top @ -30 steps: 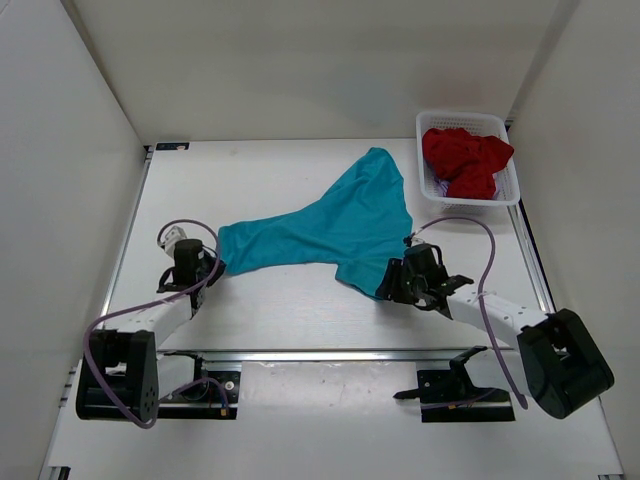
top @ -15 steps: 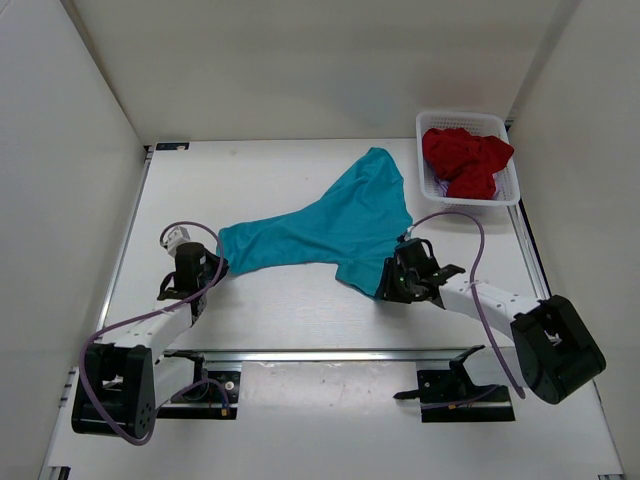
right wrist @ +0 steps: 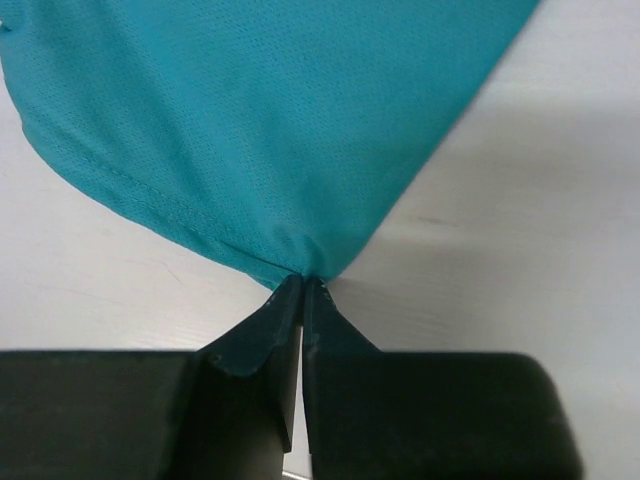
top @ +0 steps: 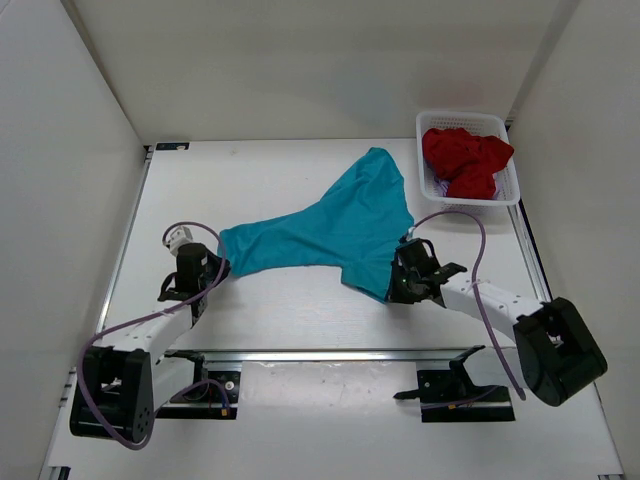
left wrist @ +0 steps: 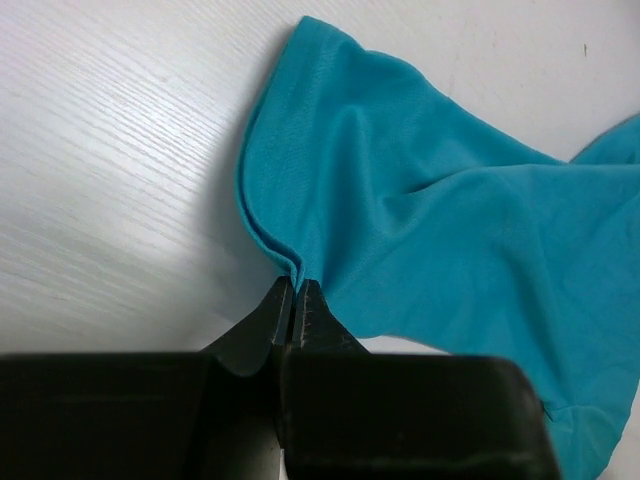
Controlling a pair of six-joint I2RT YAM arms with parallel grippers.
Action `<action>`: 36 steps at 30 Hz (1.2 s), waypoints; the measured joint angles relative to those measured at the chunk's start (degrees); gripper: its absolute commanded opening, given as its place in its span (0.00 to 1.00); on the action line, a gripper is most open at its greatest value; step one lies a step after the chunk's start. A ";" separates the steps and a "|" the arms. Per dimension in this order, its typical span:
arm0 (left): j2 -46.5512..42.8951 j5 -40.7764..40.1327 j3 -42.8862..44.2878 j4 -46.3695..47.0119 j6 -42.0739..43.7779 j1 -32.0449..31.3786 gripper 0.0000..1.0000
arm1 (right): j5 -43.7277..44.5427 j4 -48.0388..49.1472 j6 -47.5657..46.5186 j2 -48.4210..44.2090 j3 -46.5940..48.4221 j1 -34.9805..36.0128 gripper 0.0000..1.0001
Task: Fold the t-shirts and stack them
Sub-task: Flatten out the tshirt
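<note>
A teal t-shirt (top: pixel 330 225) lies spread on the table, stretched between both arms. My left gripper (top: pixel 214 268) is shut on its left corner; in the left wrist view the gripper (left wrist: pixel 293 285) pinches a folded hem of the teal t-shirt (left wrist: pixel 420 200). My right gripper (top: pixel 393 285) is shut on the lower right corner, and the right wrist view shows the gripper (right wrist: pixel 302 282) clamped on the hem of the teal t-shirt (right wrist: pixel 260 110). A dark red t-shirt (top: pixel 464 160) sits bunched in the basket, with a bit of pale lilac cloth (top: pixel 441 187) under it.
The white mesh basket (top: pixel 505 190) stands at the table's back right corner. White walls enclose the table on the left, back and right. A metal rail (top: pixel 330 354) and the arm bases run along the near edge.
The right gripper has stayed at the shirt's lower right corner and shut on it. The left gripper has stayed shut on the left corner and barely moved.
</note>
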 measured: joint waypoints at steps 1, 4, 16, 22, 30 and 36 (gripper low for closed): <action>-0.26 -0.04 0.17 -0.46 0.42 -0.39 0.00 | 0.48 -1.51 -0.48 -0.81 0.13 -0.22 0.00; -0.44 -0.13 4.17 -5.42 3.32 -3.56 0.00 | 3.52 -9.33 -2.60 -5.09 2.93 -0.61 0.00; 0.09 12.17 56.33 -30.86 17.49 1.88 0.00 | 23.39 -36.46 -16.35 -6.56 71.54 1.05 0.00; 0.17 17.38 71.52 -36.35 17.22 9.29 0.00 | 30.56 -38.69 -23.65 0.81 96.52 7.76 0.00; 0.96 17.11 78.38 -40.74 16.59 10.21 0.00 | 23.17 -32.26 -32.20 8.94 105.53 1.53 0.00; 2.64 15.96 66.18 -35.39 16.61 10.10 0.00 | 3.96 -28.24 -29.90 22.64 106.12 -18.29 0.00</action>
